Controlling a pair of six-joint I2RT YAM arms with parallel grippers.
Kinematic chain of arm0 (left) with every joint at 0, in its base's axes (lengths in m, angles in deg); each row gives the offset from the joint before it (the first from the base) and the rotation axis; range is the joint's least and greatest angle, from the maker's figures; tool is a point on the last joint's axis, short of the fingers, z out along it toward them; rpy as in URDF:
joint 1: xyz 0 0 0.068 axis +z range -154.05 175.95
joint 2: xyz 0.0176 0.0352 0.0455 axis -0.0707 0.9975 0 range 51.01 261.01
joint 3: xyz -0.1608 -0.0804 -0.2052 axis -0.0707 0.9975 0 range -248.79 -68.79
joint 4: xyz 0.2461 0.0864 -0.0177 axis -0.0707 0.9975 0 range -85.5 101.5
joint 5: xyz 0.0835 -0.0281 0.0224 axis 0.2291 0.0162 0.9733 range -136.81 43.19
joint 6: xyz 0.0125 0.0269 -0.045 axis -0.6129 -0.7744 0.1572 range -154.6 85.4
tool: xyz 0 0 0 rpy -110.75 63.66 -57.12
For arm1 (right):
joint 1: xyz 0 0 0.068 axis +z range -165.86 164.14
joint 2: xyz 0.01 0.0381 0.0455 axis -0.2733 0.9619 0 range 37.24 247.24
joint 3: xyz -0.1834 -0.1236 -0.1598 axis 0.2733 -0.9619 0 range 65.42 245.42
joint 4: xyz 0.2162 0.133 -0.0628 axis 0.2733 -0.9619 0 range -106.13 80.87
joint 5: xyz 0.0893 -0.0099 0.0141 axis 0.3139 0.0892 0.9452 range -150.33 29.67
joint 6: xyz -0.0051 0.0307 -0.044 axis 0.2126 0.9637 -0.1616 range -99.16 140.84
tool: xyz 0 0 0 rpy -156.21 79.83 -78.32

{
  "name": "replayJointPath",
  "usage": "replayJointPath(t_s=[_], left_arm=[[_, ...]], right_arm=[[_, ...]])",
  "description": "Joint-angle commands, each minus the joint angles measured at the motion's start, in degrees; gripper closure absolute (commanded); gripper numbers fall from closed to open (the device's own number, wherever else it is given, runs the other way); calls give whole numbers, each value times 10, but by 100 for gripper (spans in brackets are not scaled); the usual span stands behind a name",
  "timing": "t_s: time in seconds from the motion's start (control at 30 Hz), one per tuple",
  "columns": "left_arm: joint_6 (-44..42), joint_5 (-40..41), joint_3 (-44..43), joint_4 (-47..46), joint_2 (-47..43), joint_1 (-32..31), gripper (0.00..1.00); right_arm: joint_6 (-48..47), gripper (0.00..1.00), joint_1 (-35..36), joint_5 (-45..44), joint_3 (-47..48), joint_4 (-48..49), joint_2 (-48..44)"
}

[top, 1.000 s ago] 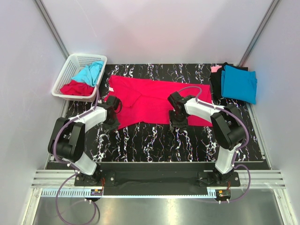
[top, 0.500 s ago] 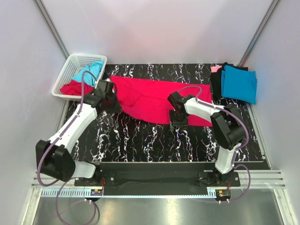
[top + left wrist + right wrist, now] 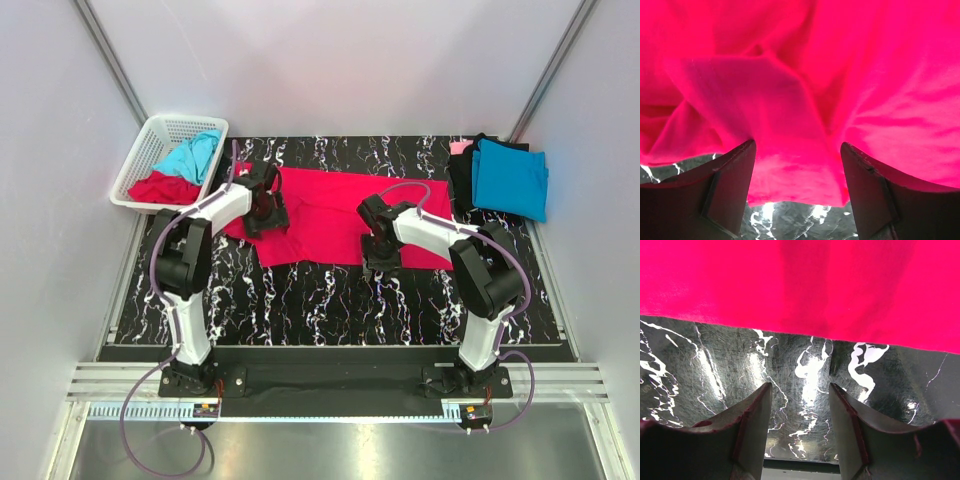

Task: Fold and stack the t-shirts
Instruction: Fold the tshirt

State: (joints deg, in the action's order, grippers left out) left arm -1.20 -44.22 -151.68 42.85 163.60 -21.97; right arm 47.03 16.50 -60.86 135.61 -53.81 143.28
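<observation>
The crimson t-shirt (image 3: 335, 215) lies spread across the far middle of the table (image 3: 330, 300), its left end rumpled; only the wrist views show the left gripper (image 3: 797, 148) and right gripper (image 3: 800, 387) released, jaws apart.

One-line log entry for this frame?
step: fold red shirt | left gripper: open over creased cloth | right gripper: open at near hem | folded stack: far right

A robot test cell in a lab. Boxed in by plain pale grey panel walls (image 3: 330, 70) on slanted aluminium frame posts (image 3: 110, 60), floored with a black white-veined marble-pattern tabletop (image 3: 330, 300), with a black-and-white robot arm (image 3: 185, 265) at each end of a black base rail (image 3: 330, 378).
</observation>
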Motion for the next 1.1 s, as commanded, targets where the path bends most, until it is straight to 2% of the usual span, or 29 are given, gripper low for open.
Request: replayJointPath(t_s=[0.0, 0.17, 0.33, 0.73, 1.07], left_arm=[[5, 25, 11, -22, -52, 2, 26], [-4, 54, 45, -27, -98, 3, 25], [-5, 94, 39, -21, -109, 4, 25], [20, 134, -45, 0, -23, 21, 28], [35, 136, -83, -4, 21, 54, 38]], right_arm=[[-2, 44, 6, -13, 19, -5, -7], [-2, 44, 7, -9, 21, -5, -2], [-4, 44, 7, -10, 18, -5, 0], [-6, 44, 7, -17, 12, -3, 6], [-8, 44, 6, -19, 13, 0, 34]])
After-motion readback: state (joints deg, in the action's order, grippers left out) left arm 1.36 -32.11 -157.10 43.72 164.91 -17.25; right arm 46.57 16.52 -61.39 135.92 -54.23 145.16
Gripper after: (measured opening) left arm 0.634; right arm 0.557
